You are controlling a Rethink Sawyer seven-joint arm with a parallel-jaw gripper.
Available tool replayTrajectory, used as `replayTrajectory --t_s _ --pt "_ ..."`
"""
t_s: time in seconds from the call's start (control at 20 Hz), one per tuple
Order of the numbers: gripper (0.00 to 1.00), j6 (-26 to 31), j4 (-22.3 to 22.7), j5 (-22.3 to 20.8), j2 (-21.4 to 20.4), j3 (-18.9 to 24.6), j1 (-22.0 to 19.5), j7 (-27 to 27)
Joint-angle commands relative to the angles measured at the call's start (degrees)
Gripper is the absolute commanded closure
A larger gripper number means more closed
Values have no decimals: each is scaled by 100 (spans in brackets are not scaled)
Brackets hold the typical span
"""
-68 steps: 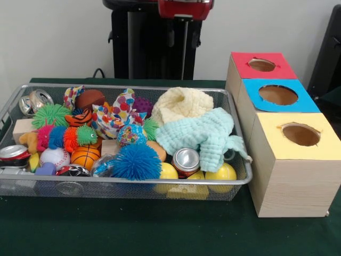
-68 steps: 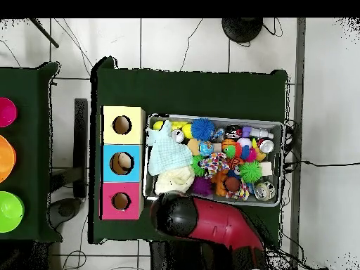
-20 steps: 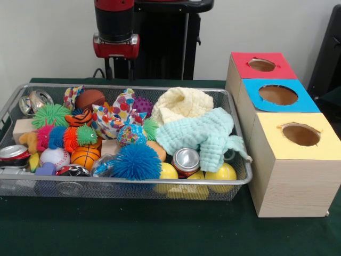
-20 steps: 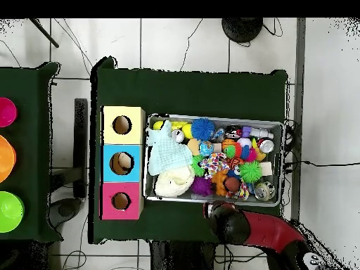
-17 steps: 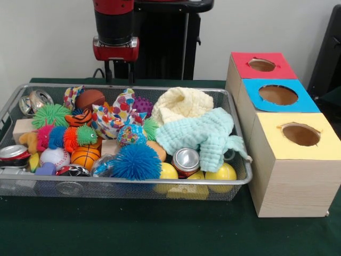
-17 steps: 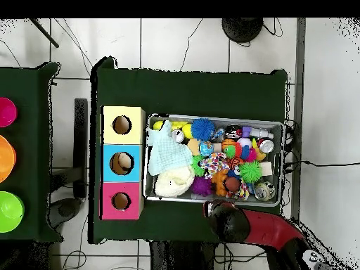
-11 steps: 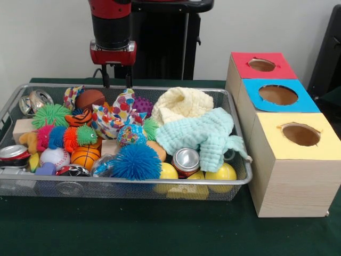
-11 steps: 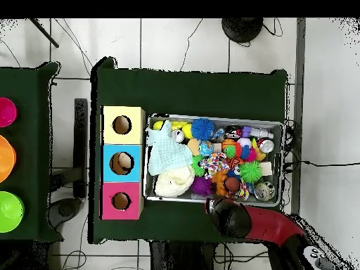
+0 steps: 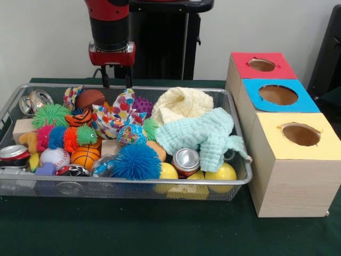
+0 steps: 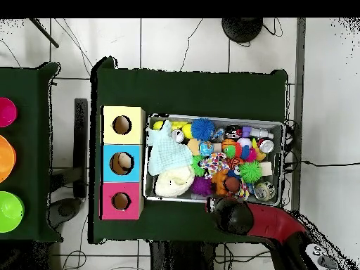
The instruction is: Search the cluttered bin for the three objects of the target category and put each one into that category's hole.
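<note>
Leftward since earlier, my end effector (image 9: 114,81) (fingers apart, empty) hangs upper left over the wire mesh bin (image 9: 106,185).

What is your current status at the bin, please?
Hand open, empty, above the wire bin's far edge. Nothing picked; holes in the boxes unobstructed. Two cloths cover the bin's box end.

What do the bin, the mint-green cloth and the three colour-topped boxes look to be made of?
The silver mesh bin looks like metal wire: see-through grid walls and a shiny rim. The mint-green cloth seems a soft knitted or waffle-weave fabric, bumpy and draped. The three hole-topped boxes look like pale unfinished wood, with grain visible, under matte red, blue and yellow tops.
</note>
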Motion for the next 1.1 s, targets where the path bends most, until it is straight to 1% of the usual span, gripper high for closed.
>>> replayTrajectory --t_s 0.05,0.4,0.7,0.9,1.1 --pt "0 -285 -1283 -463 619 449 -225 -214" --pt "0 -27 -1629 -586 750 678 -451 -534" --pt "0 152 -1834 -716 791 831 -555 -590" --pt "0 362 -1894 -780 722 934 -575 -606" --pt "0 533 -1812 -809 537 977 -541 -511"
